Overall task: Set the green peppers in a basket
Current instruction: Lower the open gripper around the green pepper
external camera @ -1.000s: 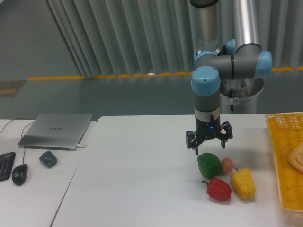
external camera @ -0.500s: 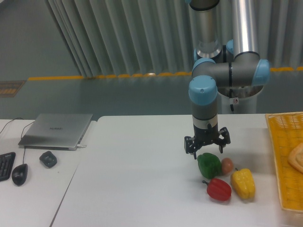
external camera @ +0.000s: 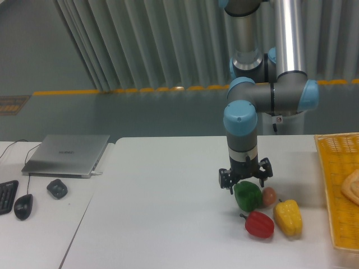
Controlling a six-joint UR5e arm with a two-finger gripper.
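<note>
The green pepper (external camera: 247, 196) sits on the white table (external camera: 162, 213) in a cluster with a red pepper (external camera: 259, 224) and a yellow pepper (external camera: 288, 217). My gripper (external camera: 245, 181) is open, pointing down, its fingers straddling the top of the green pepper without closing on it. The yellow mesh basket (external camera: 336, 185) lies at the table's right edge, partly cut off by the frame.
A small orange-brown round item (external camera: 269, 195) lies just right of the green pepper. A pale bread-like item (external camera: 351, 188) lies in the basket. A laptop (external camera: 68, 154), a dark object (external camera: 57, 188), a mouse (external camera: 23, 206) and a keyboard (external camera: 5, 196) sit on the left table.
My gripper has come down and slightly toward the front, from above and behind the green pepper to around its top. The peppers have not moved.
</note>
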